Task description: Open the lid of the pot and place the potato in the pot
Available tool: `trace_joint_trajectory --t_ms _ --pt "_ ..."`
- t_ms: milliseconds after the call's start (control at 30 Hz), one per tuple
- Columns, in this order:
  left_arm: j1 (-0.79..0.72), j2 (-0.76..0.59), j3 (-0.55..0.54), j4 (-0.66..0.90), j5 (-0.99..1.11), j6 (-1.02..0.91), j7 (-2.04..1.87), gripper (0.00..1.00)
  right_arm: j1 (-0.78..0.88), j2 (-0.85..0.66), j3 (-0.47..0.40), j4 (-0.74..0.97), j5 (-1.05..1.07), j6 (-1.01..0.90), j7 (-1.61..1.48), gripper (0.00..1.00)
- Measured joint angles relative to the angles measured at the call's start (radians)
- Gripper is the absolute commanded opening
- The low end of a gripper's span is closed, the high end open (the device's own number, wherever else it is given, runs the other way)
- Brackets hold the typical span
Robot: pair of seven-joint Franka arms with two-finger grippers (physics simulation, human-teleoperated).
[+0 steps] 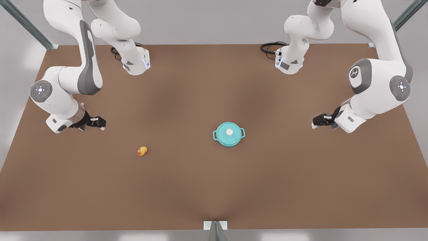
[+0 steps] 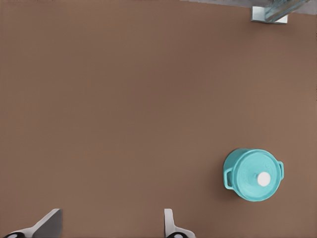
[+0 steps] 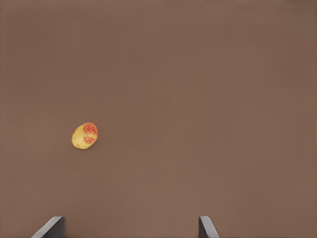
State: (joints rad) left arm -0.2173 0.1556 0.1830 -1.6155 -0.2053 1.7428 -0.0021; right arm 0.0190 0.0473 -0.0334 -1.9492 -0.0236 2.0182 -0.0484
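Sitting near the middle of the brown desk [image 1: 214, 187]: the teal pot [image 1: 229, 140], with the pot lid [image 1: 229, 132] resting closed on it, white knob at centre. Lying well apart toward the front view's left, bare on the desk: the potato [image 1: 142, 151], yellow-orange with a reddish patch.

Hovering at the front view's right, well clear of the pot: the left gripper [image 1: 317, 121], jaws standing released and empty, fingertips [image 2: 169, 218] spread wide in the left wrist view with the pot [image 2: 253, 174] beyond them.

Hanging at the front view's left, near but not touching the potato: the right gripper [image 1: 99, 122], jaws likewise released, looking down on the potato [image 3: 85, 136].
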Motion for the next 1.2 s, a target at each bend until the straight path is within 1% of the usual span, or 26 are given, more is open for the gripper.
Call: trace_joint_trajectory --t_ms 100,167,200,233,267,333,400,433,467,500,567,833,1067,1200 --pt "-0.004 0.01 -0.026 0.0 0.003 0.021 0.003 1.0 0.011 0.017 0.004 0.02 0.002 0.037 0.003 1.0" --pt "-0.001 0.012 -0.09 0.006 0.01 0.03 -0.001 1.0 0.025 0.041 0.015 0.042 0.003 0.052 0.05 1.0" --pt "-0.005 0.017 -0.149 0.008 0.035 0.035 -0.015 1.0 0.054 0.059 0.017 0.055 0.003 0.058 0.079 1.0" --pt "-0.032 0.038 -0.218 0.017 0.062 0.039 -0.035 1.0 0.095 0.077 0.019 0.063 0.002 0.064 0.106 1.0" --pt "-0.101 0.068 -0.266 0.022 0.085 0.044 -0.061 1.0 0.139 0.097 0.02 0.075 0.001 0.07 0.132 1.0" --pt "-0.251 0.14 -0.306 0.077 0.115 0.054 -0.129 1.0 0.192 0.151 0.022 0.101 0.004 0.079 0.179 1.0" --pt "-0.32 0.251 -0.316 0.177 0.152 0.062 -0.209 1.0 0.206 0.218 0.021 0.122 0.019 0.084 0.222 1.0" --pt "-0.338 0.276 -0.318 0.189 0.169 0.064 -0.25 1.0 0.205 0.251 0.018 0.125 0.036 0.093 0.242 1.0" --pt "-0.349 0.29 -0.319 0.17 0.186 0.07 -0.289 1.0 0.204 0.279 0.017 0.126 0.049 0.105 0.262 1.0" --pt "-0.355 0.298 -0.319 0.116 0.197 0.096 -0.329 1.0 0.204 0.304 0.015 0.127 0.057 0.118 0.281 1.0" --pt "-0.371 0.323 -0.319 0.047 0.212 0.176 -0.412 1.0 0.204 0.338 0.011 0.126 0.068 0.151 0.319 1.0" --pt "-0.351 0.477 -0.312 0.082 0.298 0.393 -0.653 1.0 0.204 0.424 -0.015 0.069 0.079 0.342 0.446 1.0" --pt "-0.358 0.505 -0.316 0.062 0.314 0.521 -0.776 1.0 0.206 0.49 -0.029 0.068 0.084 0.458 0.522 1.0" --pt "-0.38 0.494 -0.318 -0.006 0.316 0.574 -0.834 1.0 0.219 0.502 -0.031 0.04 0.085 0.506 0.557 1.0"
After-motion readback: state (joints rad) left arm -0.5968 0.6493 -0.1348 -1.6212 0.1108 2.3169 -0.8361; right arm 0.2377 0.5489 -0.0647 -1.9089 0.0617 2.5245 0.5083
